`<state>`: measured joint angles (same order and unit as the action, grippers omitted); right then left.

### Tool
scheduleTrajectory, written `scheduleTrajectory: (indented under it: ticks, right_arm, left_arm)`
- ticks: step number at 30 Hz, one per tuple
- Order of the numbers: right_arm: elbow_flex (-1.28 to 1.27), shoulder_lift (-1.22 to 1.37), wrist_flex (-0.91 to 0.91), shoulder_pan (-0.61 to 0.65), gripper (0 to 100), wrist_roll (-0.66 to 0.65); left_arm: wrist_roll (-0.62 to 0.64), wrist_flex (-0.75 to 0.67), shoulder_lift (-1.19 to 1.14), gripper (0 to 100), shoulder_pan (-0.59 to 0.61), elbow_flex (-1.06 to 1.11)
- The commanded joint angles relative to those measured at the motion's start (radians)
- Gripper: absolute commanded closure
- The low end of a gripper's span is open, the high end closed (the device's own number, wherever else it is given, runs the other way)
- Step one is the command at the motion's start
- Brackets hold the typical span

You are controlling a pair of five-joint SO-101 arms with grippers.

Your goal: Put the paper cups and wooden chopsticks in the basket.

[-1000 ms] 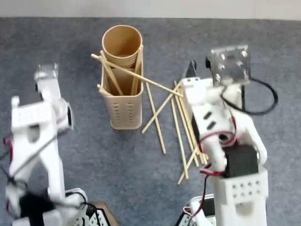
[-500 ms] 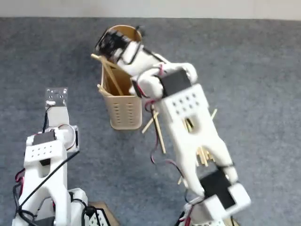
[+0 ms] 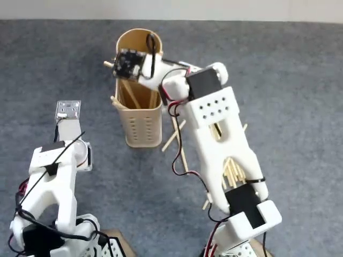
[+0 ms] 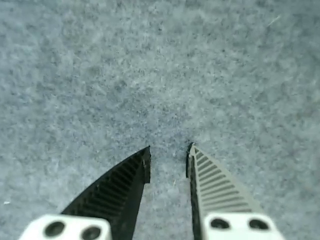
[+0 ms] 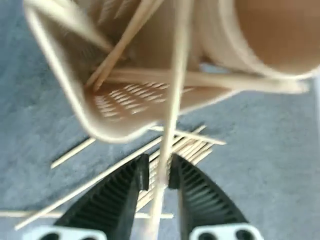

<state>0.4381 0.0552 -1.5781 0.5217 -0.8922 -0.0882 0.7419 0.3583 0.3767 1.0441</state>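
High: right arm (image 3: 214, 123) stretched over the beige perforated basket (image 3: 142, 128). Tan paper cups (image 3: 138, 43) sit inside it, and pale loose chopsticks (image 3: 182, 152) lie on the grey worktop (image 3: 278, 80) under the arm.
Left wrist: left claw (image 4: 167, 152) fingers apart — worktop ahead.
Right wrist: right claw (image 5: 159, 167) closing on one thin wooden chopstick (image 5: 175, 90) — it runs forward across the basket, just ahead of the claw.

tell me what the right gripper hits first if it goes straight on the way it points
Probably the basket: the right gripper points at its open mouth, and the chopstick in its jaws leads that way, beside the paper cups. Depth is unclear.
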Motion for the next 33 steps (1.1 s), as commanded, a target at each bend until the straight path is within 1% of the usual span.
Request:
scheduleTrajectory:
  ticks: [1,5,6,8,13,17,19,22,25,28,31,33]
  right_arm:
    - [-0.062,-0.007,0.048,-0.01,95.6,-0.012]
    - [-0.116,-0.007,0.119,-0.01,95.8,-0.009]
    - [-0.119,-0.008,0.125,-0.01,96.3,0.011]
    - [-0.122,-0.012,0.147,-0.015,99.5,0.1]
    - [-0.12,-0.025,0.255,-0.056,99.3,0.325]
    - [-0.127,-0.102,0.357,-0.108,99.3,0.563]
    - [-0.13,-0.162,0.407,-0.133,99.3,0.629]
    - [-0.131,-0.266,0.476,-0.136,99.3,0.697]
    - [-0.133,-0.351,0.53,-0.117,99.3,0.764]
    - [-0.133,-0.401,0.568,-0.048,99.3,0.806]
    - [-0.133,-0.407,0.572,0.048,99.3,0.825]
    - [-0.182,-0.406,0.576,0.081,99.3,0.845]
  left_arm:
    - [-0.017,-0.017,-0.004,85,-0.008,-0.038]
    - [-0.017,-0.018,-0.007,85,-0.008,-0.038]
    - [-0.017,-0.018,-0.007,85,-0.008,-0.038]
    - [-0.017,-0.018,-0.008,85,-0.01,-0.038]
    - [-0.017,-0.018,-0.008,85,-0.01,-0.038]
    - [-0.017,-0.02,-0.008,85,-0.012,-0.036]
    - [-0.017,-0.02,-0.008,85,-0.012,-0.035]
    - [-0.017,-0.02,-0.008,85,-0.013,-0.035]
    - [-0.017,-0.02,-0.008,85,-0.013,-0.035]
    - [-0.017,-0.02,-0.01,85,-0.013,-0.035]
    - [-0.017,-0.02,-0.01,85,-0.013,-0.035]
    - [-0.017,-0.02,-0.01,85,-0.013,-0.033]
